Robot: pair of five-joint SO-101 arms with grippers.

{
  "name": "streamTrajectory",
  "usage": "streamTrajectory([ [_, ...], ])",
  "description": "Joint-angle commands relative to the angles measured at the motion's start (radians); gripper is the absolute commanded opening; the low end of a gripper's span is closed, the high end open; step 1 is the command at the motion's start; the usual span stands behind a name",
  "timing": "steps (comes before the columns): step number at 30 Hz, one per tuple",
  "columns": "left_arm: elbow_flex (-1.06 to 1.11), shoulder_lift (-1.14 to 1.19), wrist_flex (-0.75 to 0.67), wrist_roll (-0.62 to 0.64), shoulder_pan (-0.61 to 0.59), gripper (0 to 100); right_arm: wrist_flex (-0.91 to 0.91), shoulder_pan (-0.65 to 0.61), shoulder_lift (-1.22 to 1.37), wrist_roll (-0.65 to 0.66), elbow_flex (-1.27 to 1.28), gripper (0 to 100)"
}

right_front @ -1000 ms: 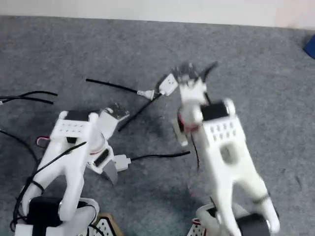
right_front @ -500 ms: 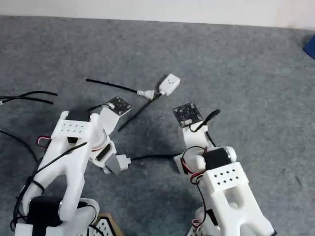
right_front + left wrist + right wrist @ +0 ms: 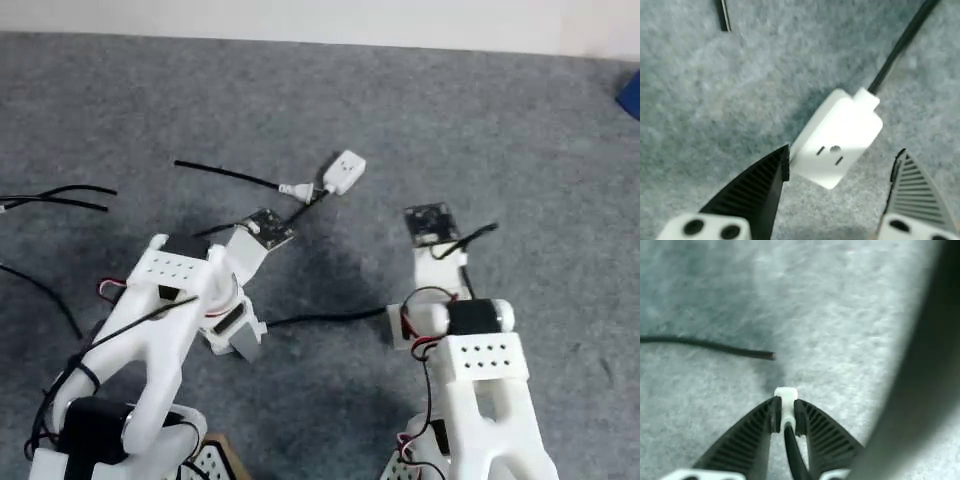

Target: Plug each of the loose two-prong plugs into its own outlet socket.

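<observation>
Retreat of right gripper (image 3: 785, 405) from far socket (image 3: 343, 172), pinching plug (image 3: 785, 394). Left gripper (image 3: 842, 152) spread over near socket (image 3: 837, 132): likely mating spot.

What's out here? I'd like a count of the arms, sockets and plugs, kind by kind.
Robot arms: 2, left arm and right arm.
White sockets: 2, far socket and near socket.
White plugs: 2, far plug and held plug.
Total: 6.

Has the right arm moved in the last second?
Yes. In the high view the right arm drew back from the white outlet socket, toward its own base and rightward; the socket stayed put.
</observation>
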Motion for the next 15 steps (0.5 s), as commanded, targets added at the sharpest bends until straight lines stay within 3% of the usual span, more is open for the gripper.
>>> streamTrajectory([
  [1,-0.002,0.004,-0.052,-0.002,0.016,33,0.004,0.022,-0.024,0.008,-0.047,0.6],
  [11,-0.199,0.236,-0.025,-0.002,0.001,33,0.004,0.024,-0.024,0.009,-0.047,0.6],
  [15,-0.357,0.289,0.014,-0.006,-0.074,33,0.004,0.024,-0.024,0.009,-0.045,0.6],
])
